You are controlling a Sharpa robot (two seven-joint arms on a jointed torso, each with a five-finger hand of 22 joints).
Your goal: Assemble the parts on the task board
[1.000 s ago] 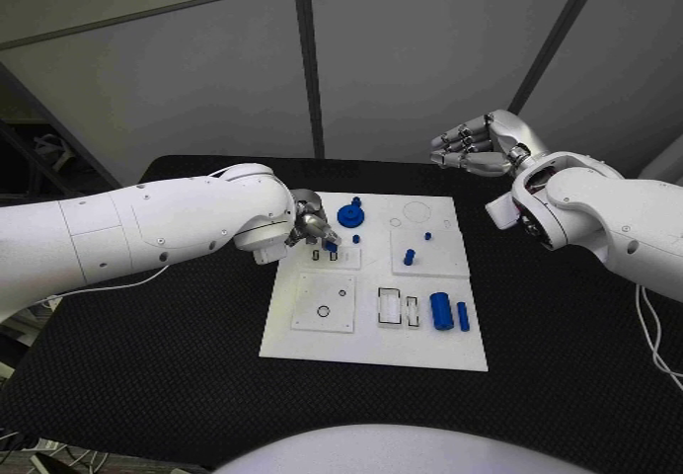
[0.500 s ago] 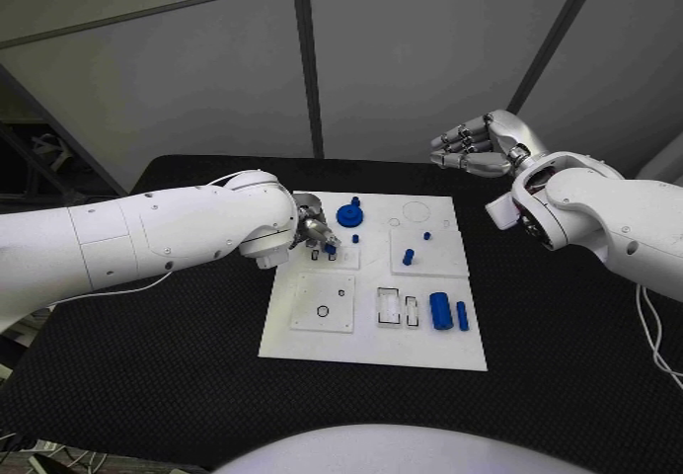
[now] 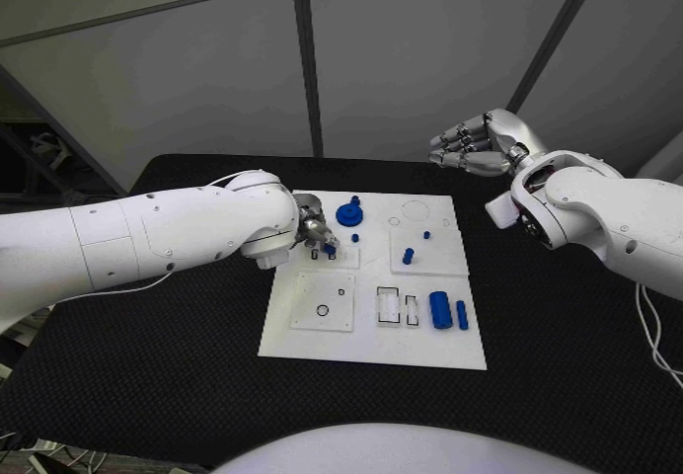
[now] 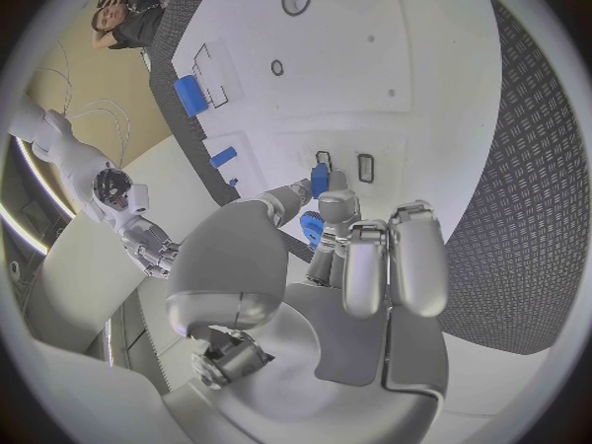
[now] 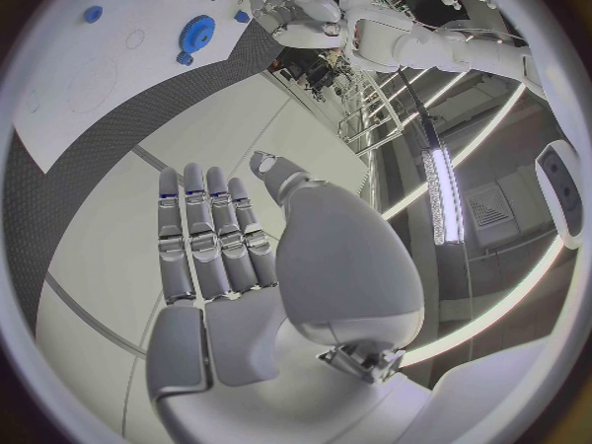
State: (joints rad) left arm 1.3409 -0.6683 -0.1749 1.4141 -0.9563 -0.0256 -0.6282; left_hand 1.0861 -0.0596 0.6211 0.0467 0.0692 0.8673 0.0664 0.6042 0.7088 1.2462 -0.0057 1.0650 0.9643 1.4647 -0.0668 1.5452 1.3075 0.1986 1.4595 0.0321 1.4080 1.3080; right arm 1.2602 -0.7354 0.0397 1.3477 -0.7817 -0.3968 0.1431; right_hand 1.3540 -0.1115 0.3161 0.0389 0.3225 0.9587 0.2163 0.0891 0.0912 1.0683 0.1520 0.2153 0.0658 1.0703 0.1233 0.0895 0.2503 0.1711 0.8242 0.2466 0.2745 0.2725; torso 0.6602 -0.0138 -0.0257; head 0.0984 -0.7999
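The left hand point(image 3: 315, 235), left of centre, pinches a small blue part point(image 4: 319, 180) over a slot point(image 4: 324, 158) — seemingly; tilted, it could jam. The right hand point(image 3: 477, 141), upper right, holds nothing.

One black table point(image 3: 171, 375), one white board point(image 3: 373, 351). Eight blue parts in all: one gear point(image 3: 350, 215), one thick cylinder point(image 3: 440, 311), one slim rod point(image 3: 463, 315), one short peg point(image 3: 409, 257), three tiny studs (first stud point(image 3: 395, 222), second stud point(image 3: 425, 236), third stud point(image 3: 357, 238)), and one small piece point(image 3: 331, 249) pinched in the left hand point(image 3: 311, 231). Two white arms, two silver hands: left hand and right hand point(image 3: 477, 143). Two tall slots point(image 3: 389, 305) beside the cylinder.
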